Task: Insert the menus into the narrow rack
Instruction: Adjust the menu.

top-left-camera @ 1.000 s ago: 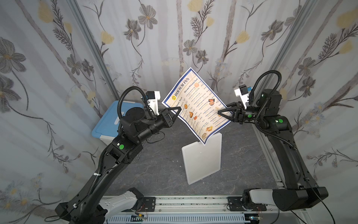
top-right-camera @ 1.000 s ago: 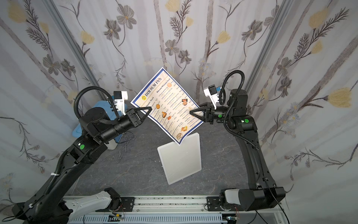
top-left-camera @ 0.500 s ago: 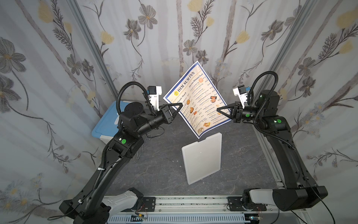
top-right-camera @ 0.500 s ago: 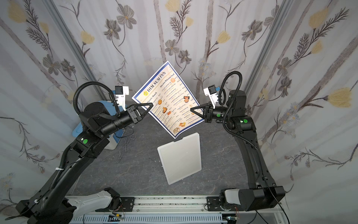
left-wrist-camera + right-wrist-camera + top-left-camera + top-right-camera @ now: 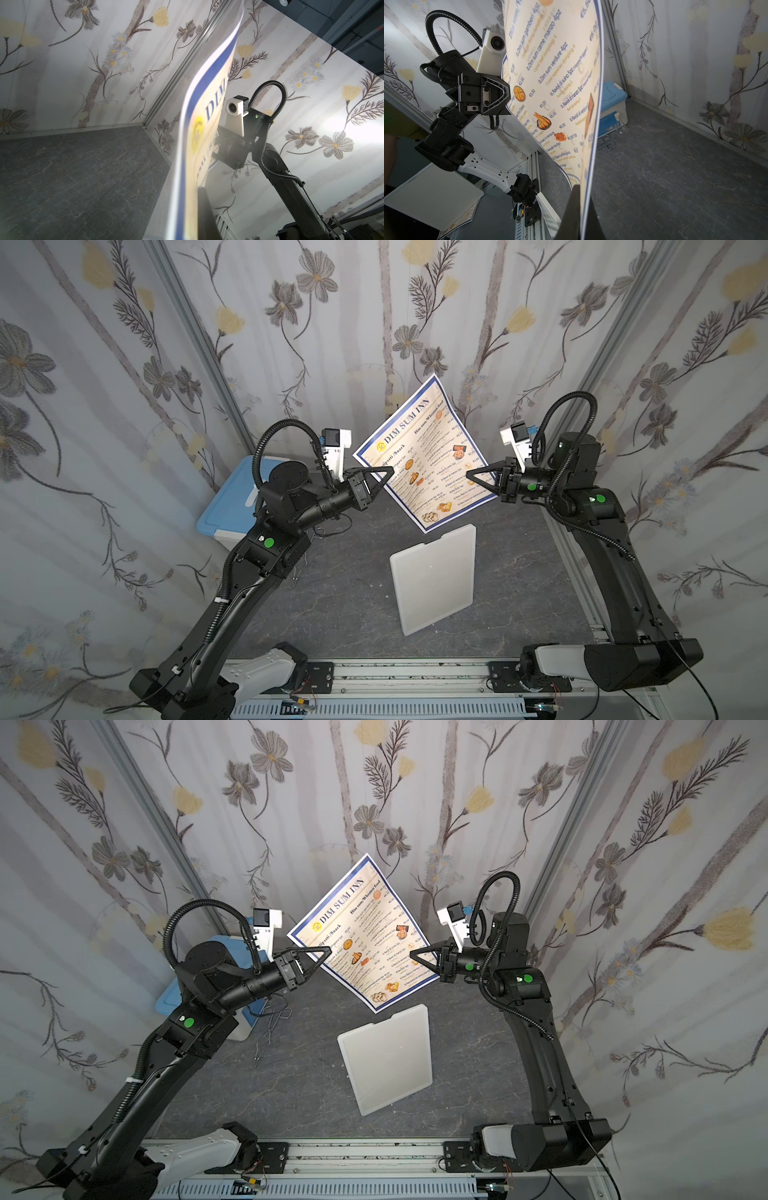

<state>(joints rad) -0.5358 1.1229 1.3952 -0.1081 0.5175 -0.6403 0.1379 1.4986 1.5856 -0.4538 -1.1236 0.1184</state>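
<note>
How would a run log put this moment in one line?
menu: airborne, tilted, one corner down | left fingers: shut on menu | right fingers: shut on menu | rack: standing, menu not inserted

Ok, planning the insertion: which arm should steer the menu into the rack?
Probably right: right gripper pinches the menu nearer its low edge, above the rack; left gripper holds near the heading.

menu (image 5: 426,456): in the air, above the rack
rack (image 5: 432,578): upright, mid bench (image 5: 345,593)
box (image 5: 226,506): bench's back left corner
</note>
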